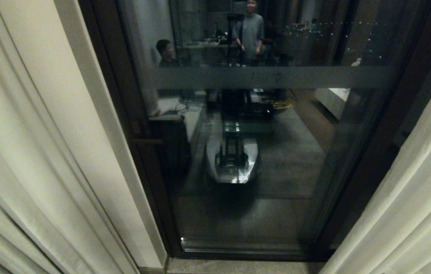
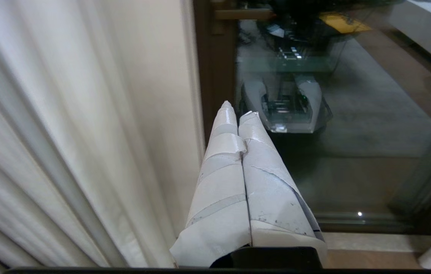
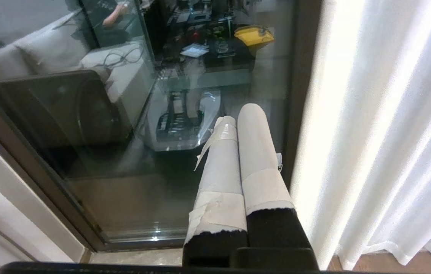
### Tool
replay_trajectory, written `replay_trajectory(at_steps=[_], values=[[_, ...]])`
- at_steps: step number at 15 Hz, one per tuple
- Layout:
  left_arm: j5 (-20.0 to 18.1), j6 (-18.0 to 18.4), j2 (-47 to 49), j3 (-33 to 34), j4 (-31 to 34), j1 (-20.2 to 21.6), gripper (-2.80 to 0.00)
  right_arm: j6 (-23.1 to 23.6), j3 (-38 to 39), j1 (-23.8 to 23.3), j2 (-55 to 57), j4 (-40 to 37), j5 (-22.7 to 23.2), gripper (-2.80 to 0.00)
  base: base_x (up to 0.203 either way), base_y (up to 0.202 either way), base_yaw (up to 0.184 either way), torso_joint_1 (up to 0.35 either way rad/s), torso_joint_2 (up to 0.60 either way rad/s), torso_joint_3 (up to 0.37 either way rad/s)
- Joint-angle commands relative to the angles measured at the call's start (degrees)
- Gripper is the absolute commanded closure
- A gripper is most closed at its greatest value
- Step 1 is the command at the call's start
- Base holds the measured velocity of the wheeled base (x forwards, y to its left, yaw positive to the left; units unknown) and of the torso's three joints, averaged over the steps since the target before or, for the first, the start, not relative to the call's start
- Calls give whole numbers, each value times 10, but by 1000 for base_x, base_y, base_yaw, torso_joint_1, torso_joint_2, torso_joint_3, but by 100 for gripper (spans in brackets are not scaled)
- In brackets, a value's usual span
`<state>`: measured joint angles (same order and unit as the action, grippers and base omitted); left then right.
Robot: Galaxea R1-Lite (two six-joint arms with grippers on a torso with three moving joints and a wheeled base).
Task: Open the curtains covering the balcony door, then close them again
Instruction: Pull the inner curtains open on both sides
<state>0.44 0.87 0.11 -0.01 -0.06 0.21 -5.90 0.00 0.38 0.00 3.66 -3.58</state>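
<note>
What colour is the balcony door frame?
Dark brown-black; the balcony door frame shows best in the head view.

Two curtains show: one cream panel [image 1: 29,152] drawn to the left and one [image 1: 409,198] to the right. Between them stands one balcony door [image 1: 276,160], crossed by one frosted band [image 1: 268,77]. Two people are reflected in its glass, one standing [image 1: 251,32] and one seated [image 1: 166,53]. Two grippers show, the left gripper [image 2: 237,109] and the right gripper [image 3: 240,114], each with two taped fingers pressed together.
</note>
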Motion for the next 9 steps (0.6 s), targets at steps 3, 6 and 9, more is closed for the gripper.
replay_trajectory(at_steps=[3, 6, 9], values=[[-1, 0, 0, 0, 0, 1, 0, -1, 0, 1, 0, 0, 0, 0, 0, -179, 2, 4, 2, 5], [-2, 0, 0, 0, 0, 1, 0, 0, 0, 0, 0, 0, 0, 0, 0, -178, 3, 2, 4, 2], [-1, 1, 0, 0, 0, 1, 0, 0, 0, 0, 0, 0, 0, 0, 0, -181, 5, 4, 2, 2]])
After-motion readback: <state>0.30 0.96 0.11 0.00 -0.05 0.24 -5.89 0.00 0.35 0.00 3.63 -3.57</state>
